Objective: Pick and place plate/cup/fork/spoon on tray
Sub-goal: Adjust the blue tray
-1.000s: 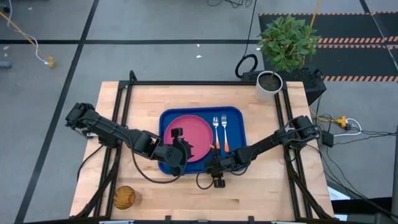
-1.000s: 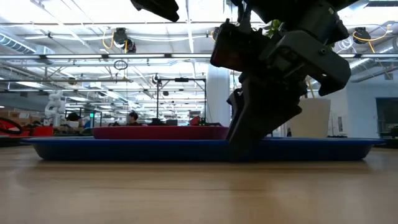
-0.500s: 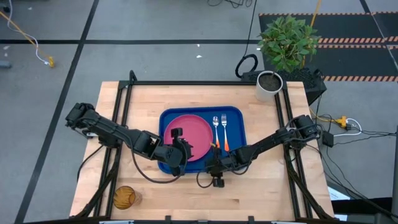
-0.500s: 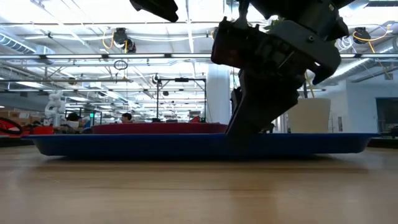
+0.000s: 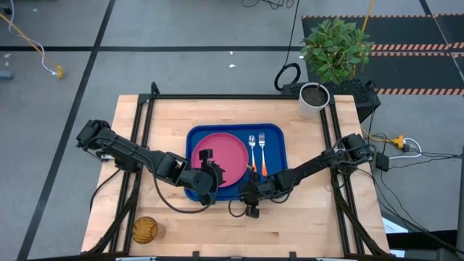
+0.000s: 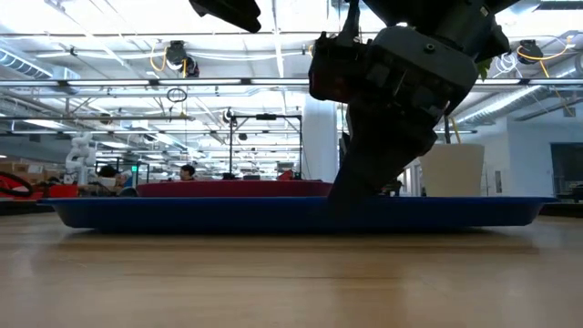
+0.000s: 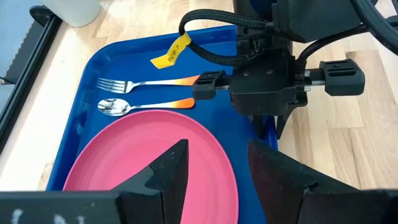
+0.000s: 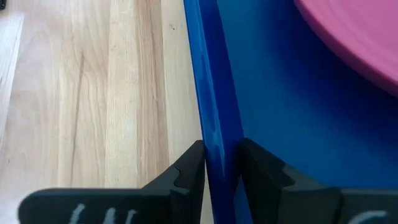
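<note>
The blue tray (image 5: 274, 135) lies in the middle of the table. It holds the pink plate (image 5: 217, 159), the spoon (image 5: 251, 148) and the fork (image 5: 262, 148), side by side on the plate's right. My right gripper (image 5: 250, 191) is shut on the tray's near rim; it also shows in the left wrist view (image 7: 267, 121). My left gripper (image 7: 217, 180) is open above the plate's near left part (image 5: 215, 174) and holds nothing. The amber cup (image 5: 143, 230) stands on the table near its front left corner, away from both grippers. My right gripper pinches the tray's near rim (image 8: 214, 124) between its two fingers, one finger (image 8: 186, 174) outside on the table side and one (image 8: 261, 174) inside the tray. It comes slanting down from the table's right. The rim runs straight through between the fingers.
A white pot with a green plant (image 5: 313, 98) stands at the table's far right corner. Bare wood lies in front of the tray (image 5: 312, 225) and on its left (image 5: 156, 130). A black frame runs along the table's edges.
My right gripper has risen a little while shut on the tray's near rim, and in the low view the tray's near edge stands slightly higher than before. My left gripper has kept still.
</note>
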Controlling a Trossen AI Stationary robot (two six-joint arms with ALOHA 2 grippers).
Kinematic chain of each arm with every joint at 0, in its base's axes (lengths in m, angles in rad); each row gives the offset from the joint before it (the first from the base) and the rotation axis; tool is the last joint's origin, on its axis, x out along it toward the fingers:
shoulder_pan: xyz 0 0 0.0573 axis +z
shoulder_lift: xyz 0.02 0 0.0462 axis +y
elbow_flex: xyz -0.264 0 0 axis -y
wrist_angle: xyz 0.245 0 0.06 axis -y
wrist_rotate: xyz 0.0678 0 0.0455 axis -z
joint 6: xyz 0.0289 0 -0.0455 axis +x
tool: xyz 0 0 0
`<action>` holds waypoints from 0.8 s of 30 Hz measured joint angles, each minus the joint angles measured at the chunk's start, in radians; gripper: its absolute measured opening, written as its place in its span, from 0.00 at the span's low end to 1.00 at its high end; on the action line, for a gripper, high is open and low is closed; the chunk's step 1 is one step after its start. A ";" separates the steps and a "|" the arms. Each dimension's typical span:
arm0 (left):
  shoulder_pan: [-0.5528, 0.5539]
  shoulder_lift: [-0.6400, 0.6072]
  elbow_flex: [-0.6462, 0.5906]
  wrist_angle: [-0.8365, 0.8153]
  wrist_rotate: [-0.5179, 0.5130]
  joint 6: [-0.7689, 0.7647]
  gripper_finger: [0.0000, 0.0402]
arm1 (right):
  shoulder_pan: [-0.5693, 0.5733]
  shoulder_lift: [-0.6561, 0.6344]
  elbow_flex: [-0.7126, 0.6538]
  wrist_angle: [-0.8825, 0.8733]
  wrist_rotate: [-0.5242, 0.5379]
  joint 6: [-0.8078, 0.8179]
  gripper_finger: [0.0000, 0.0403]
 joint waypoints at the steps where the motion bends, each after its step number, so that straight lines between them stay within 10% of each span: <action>1: 0.000 0.000 0.000 0.000 0.000 0.000 0.42 | 0.000 0.000 0.000 0.000 0.000 -0.001 0.19; 24: -0.001 0.001 0.000 0.000 0.000 0.001 0.42 | -0.016 -0.002 0.002 0.015 -0.138 -0.027 0.32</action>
